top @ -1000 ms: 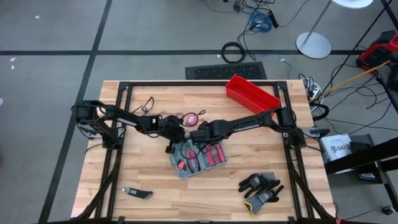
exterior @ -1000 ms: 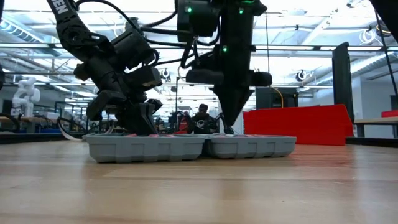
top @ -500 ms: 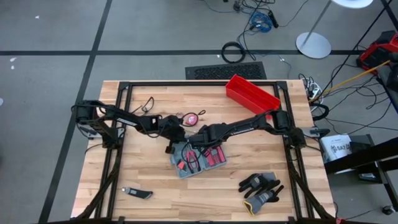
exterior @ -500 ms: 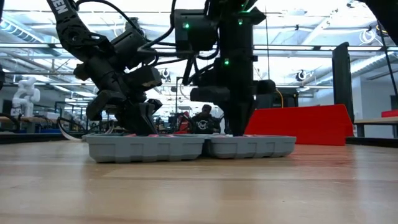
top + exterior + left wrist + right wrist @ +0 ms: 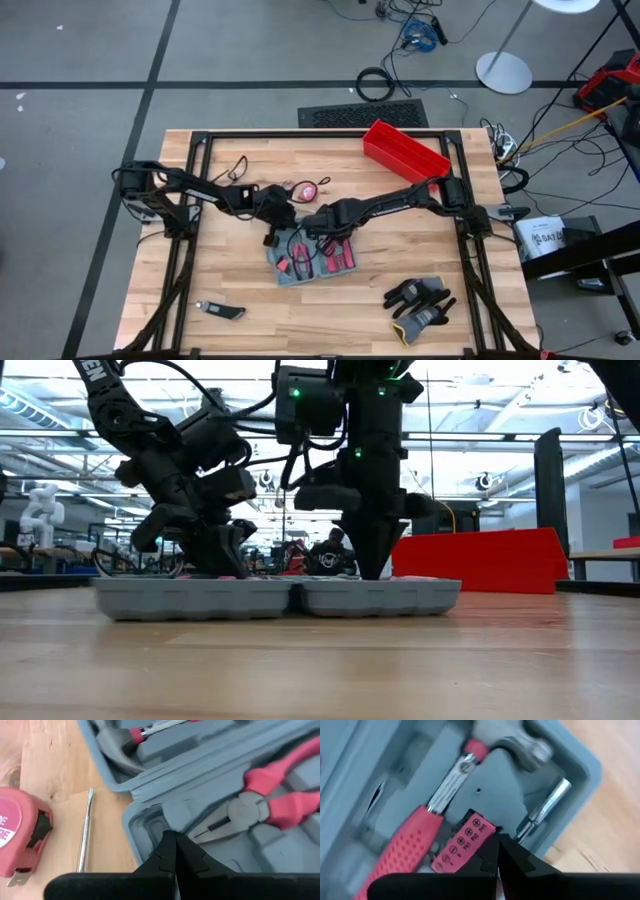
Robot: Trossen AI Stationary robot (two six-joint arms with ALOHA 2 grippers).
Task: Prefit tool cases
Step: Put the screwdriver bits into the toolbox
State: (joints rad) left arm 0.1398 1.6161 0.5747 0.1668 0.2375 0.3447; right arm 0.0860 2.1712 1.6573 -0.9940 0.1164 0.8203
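While overhead hides them, pliers lie in the tool case.

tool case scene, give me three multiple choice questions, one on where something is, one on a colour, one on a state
1. Where does the red bin sit on the table?
A. far edge, right of middle
B. near left corner
C. inside the tool case

2. What colour are the handles of the pliers in the tool case?
A. yellow
B. red
C. green

3. How does the tool case lie?
A. shut flat
B. standing on edge
C. open flat

Answers: 1 A, the high view shows it by the far rail; 2 B, the left wrist view shows red grips; 3 C, both moulded halves face up under the left gripper and right gripper.
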